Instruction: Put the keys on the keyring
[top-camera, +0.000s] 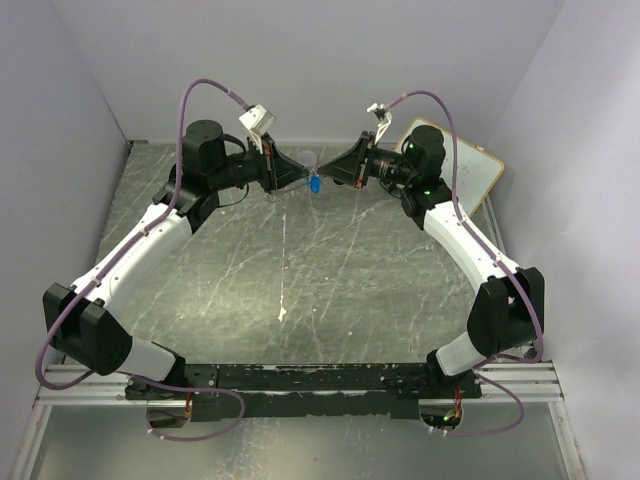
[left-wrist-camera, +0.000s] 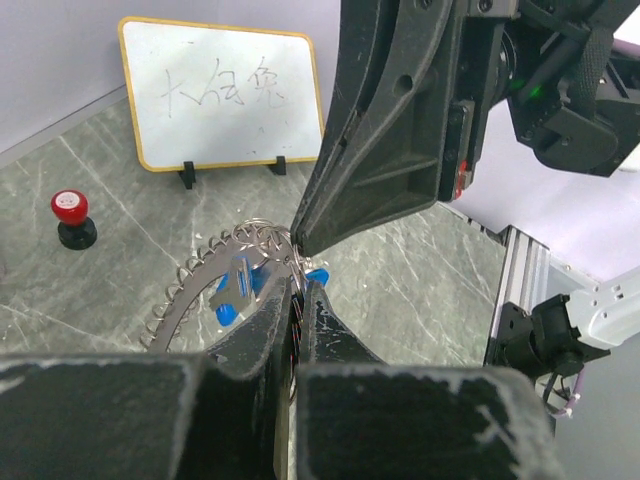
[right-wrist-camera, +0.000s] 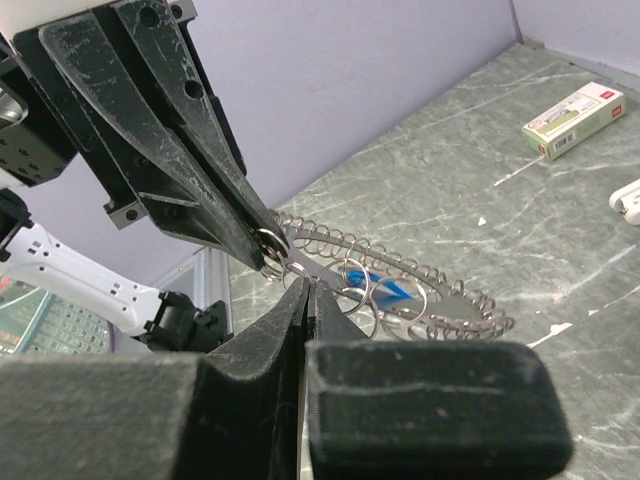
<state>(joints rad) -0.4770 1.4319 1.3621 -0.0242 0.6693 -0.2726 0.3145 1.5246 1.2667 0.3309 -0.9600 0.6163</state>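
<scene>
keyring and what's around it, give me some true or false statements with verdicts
1. The left gripper and right gripper are both shut on the keyring. True.
2. The whiteboard is blank. False: it has handwriting on it.
3. A red-and-black knob stands on the table. True.
4. The key by the ring is red. False: a blue key shows there.
5. The green-and-white box lies inside the keyring. False: it lies well apart on the table.
</scene>
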